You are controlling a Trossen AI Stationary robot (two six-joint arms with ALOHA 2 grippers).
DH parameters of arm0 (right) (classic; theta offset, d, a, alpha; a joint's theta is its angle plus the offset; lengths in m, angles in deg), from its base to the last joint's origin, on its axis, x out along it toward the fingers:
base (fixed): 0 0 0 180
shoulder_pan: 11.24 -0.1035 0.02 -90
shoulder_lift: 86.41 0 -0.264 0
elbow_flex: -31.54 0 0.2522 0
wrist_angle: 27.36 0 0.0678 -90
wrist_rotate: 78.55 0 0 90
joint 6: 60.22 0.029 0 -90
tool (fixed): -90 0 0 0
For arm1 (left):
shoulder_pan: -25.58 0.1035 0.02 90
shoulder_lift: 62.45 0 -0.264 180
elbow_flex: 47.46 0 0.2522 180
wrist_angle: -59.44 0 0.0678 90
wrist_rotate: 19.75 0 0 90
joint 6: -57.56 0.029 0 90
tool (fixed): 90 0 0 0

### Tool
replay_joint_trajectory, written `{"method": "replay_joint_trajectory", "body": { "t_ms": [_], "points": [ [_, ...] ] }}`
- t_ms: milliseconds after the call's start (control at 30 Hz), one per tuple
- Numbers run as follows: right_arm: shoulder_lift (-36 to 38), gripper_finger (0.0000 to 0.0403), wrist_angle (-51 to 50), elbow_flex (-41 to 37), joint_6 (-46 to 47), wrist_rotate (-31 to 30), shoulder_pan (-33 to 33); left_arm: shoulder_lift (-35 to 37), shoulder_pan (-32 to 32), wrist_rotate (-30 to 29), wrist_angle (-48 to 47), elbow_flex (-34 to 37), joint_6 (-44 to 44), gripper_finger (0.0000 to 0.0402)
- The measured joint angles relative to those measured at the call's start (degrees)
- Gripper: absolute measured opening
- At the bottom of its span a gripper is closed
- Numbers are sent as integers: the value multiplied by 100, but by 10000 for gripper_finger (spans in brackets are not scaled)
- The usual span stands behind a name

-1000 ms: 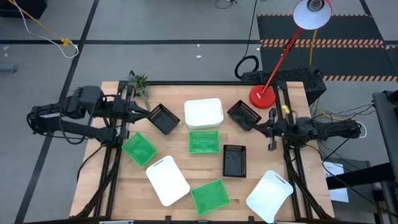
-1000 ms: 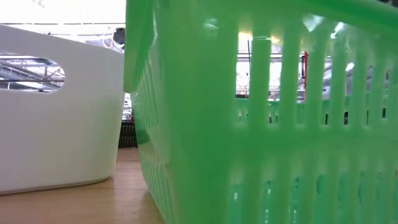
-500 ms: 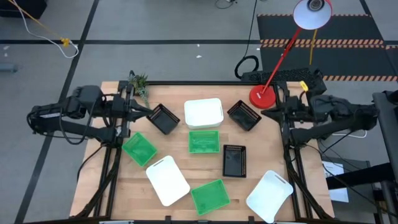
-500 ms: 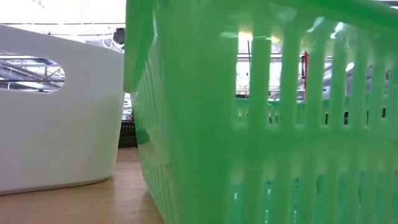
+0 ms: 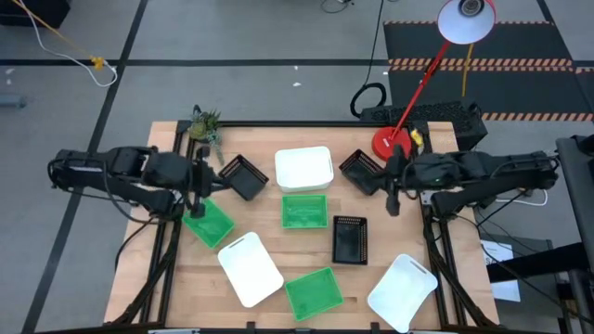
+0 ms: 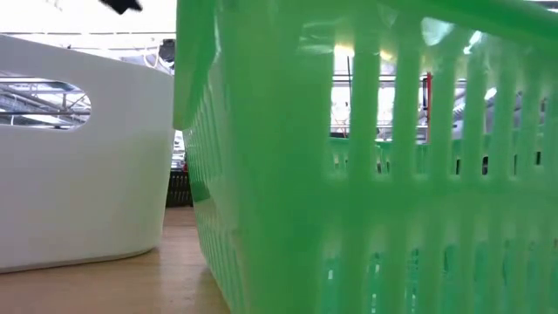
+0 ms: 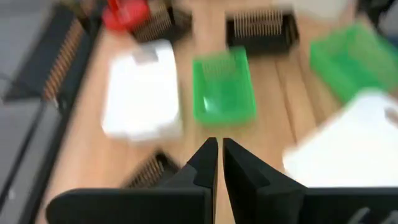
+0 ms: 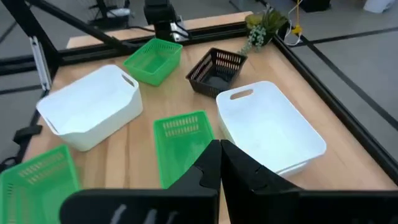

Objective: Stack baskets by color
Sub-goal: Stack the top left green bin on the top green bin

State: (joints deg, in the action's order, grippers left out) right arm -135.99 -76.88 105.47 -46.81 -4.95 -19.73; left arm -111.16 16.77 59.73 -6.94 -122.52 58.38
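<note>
- Wooden table [image 5: 278, 246] with a dark frame, standing on a grey floor; a striped mat lies beyond its far right corner
- Red lamp base [image 5: 392, 144] at the far right of the table, its white shade [image 5: 466, 19] leaning out over the floor; a small plant [image 5: 204, 125] at the far left corner
- Left gripper [image 5: 200, 186] held over the left side of the table, above the far edge of a green basket [image 5: 208, 222]; fingers [image 7: 205, 163] nearly together with a thin gap, nothing between them
- Right gripper [image 5: 392, 190] held over the right side, just beside the right-hand black basket [image 5: 363, 171]; fingers [image 8: 207, 167] pressed together, empty
- White baskets: one [image 5: 303, 168] at far centre, one [image 5: 250, 268] near the front left, one [image 5: 402, 290] at the front right corner
- Green baskets: the left one under the left gripper, one [image 5: 303, 211] at centre close to the far white basket, one [image 5: 313, 292] at the front, filling the low view
- Black baskets: one [image 5: 245, 176] left of the far white basket, the right-hand one tilted near the lamp base, one [image 5: 350, 238] right of centre
- All nine baskets lie separate, unstacked, and appear empty
</note>
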Motion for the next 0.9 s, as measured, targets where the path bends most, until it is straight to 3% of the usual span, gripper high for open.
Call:
{"method": "replay_joint_trajectory", "body": {
  "t_ms": [167,533,900],
  "points": [
    [-92,0,657,-287,-403,0,0,-341,-326,-7,-880,0,-768,41],
    [-110,0,1212,-856,-703,0,0,-1143,-977,-9,-1621,0,-1460,145],
    [-97,0,1728,-1408,-568,17,-2,-1674,-1593,299,-2300,88,-1744,157]
  ]
}}
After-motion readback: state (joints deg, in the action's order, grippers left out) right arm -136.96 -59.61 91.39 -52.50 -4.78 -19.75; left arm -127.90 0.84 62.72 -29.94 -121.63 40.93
